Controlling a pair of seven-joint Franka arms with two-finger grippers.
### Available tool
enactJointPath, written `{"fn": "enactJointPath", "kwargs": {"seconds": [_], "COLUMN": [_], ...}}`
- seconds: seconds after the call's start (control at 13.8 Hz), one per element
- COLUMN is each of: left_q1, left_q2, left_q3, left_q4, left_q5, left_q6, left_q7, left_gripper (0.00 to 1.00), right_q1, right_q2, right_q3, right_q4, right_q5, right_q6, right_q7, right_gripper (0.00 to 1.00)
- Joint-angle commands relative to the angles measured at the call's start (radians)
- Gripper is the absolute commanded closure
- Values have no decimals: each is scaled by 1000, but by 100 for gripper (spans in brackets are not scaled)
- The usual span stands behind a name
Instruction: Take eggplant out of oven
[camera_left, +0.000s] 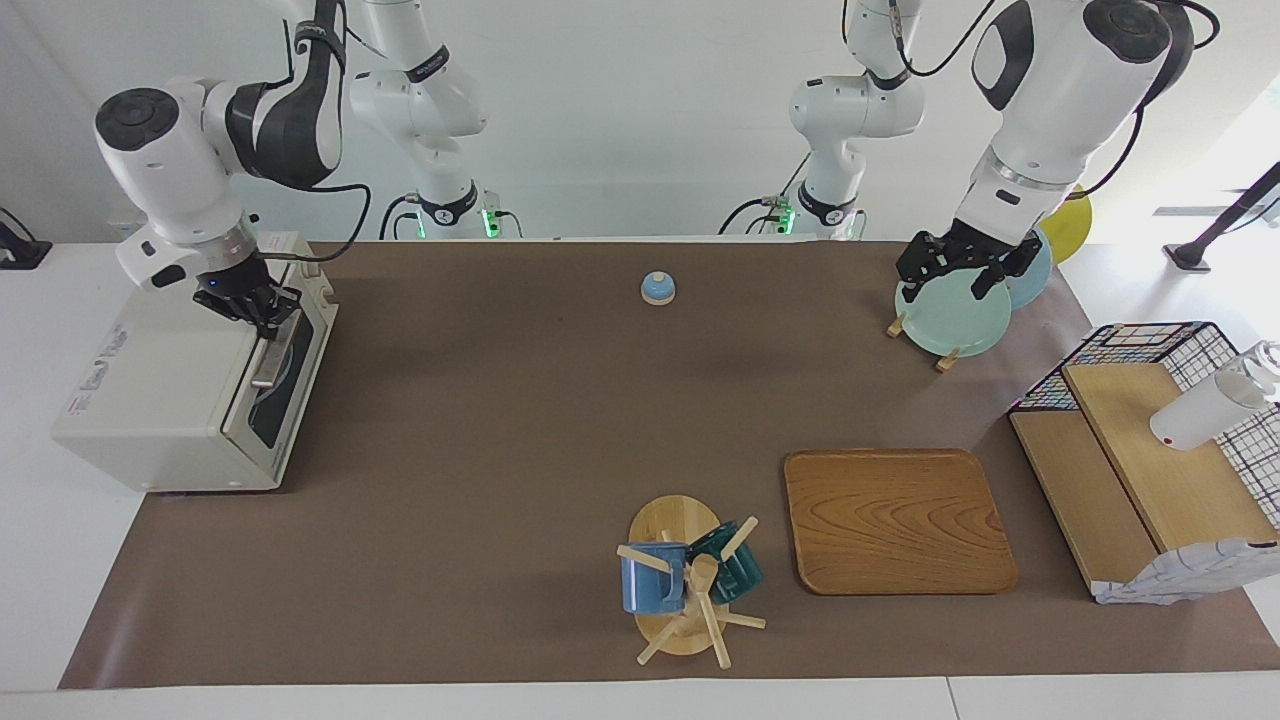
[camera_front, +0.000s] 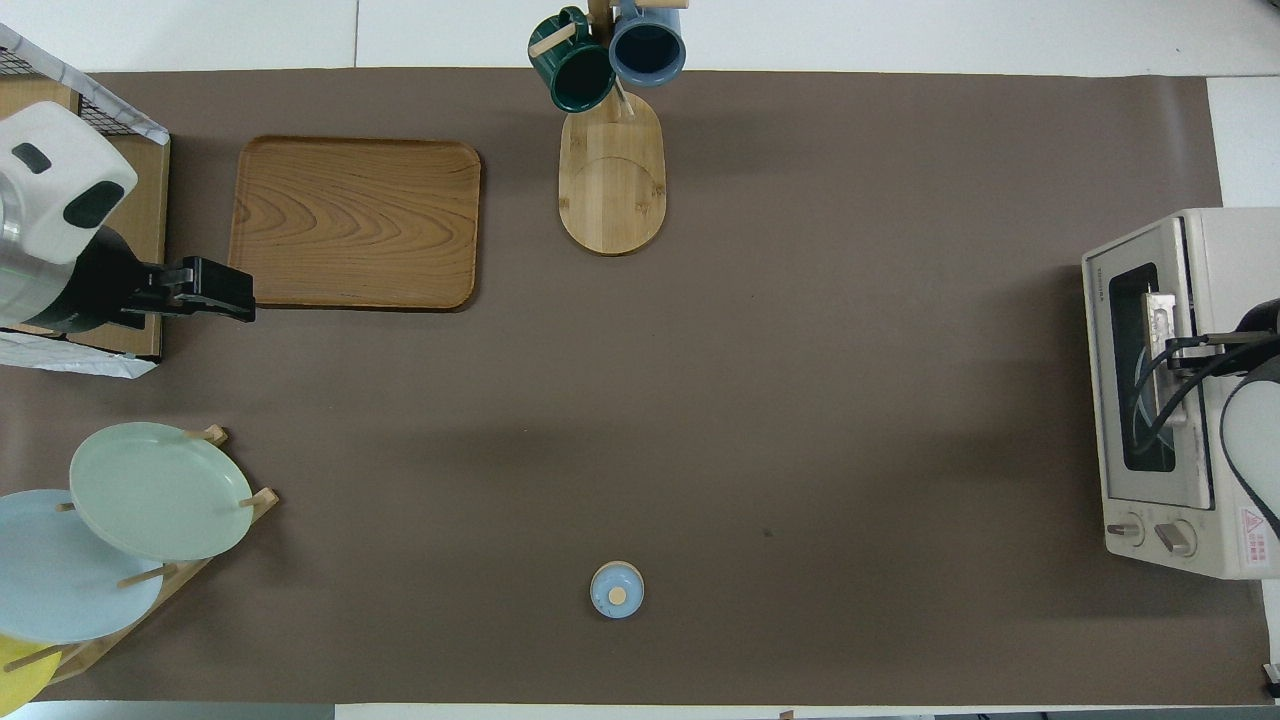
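- Oven (camera_left: 165, 400) stands at the right arm's end of the table, at the edge of the brown mat (camera_left: 500, 450), its dark glass door (camera_left: 285, 385) closed and facing the middle of the table.
- The right gripper (camera_left: 262, 318) is at the top edge of the door, at the metal bar handle (camera_front: 1160, 345); whether its fingers are spread or closed on the bar cannot be told.
- The eggplant cannot be seen; only a curved shape shows dimly through the glass.
- The mat in front of the door is bare, a wide stretch of open room reaching to the small blue bell (camera_left: 657, 288) near the robots and to the mug stand (camera_left: 680, 590) at the mat's edge farthest from the robots.
- A wooden tray (camera_left: 898, 520) lies beside the mug stand, toward the left arm's end, with nothing on it.
- The left gripper (camera_left: 960, 268) hangs high above the table, between the plate rack and the wooden tray, fingers spread and holding nothing.
- A wire basket with wooden shelves (camera_left: 1150, 470) sits at the left arm's end of the table.
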Motion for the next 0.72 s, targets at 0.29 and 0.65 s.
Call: {"fn": "enactJointPath", "kwargs": {"seconds": [0.29, 0.65], "left_q1": [8, 10], "left_q2": [-16, -16], "left_q3": [-4, -4], "left_q4": [-6, -6], "left_q5": [4, 4], "left_q6": [-10, -10], "left_q7": [11, 11], "left_gripper": [0, 0], "right_q1": [59, 75], "right_q2": [31, 73], "right_q3": [7, 7], "right_q4": [-31, -46], "right_q5": [-10, -9], "right_q6": [30, 84], "right_q7": [41, 41], "right_gripper": [100, 100]}}
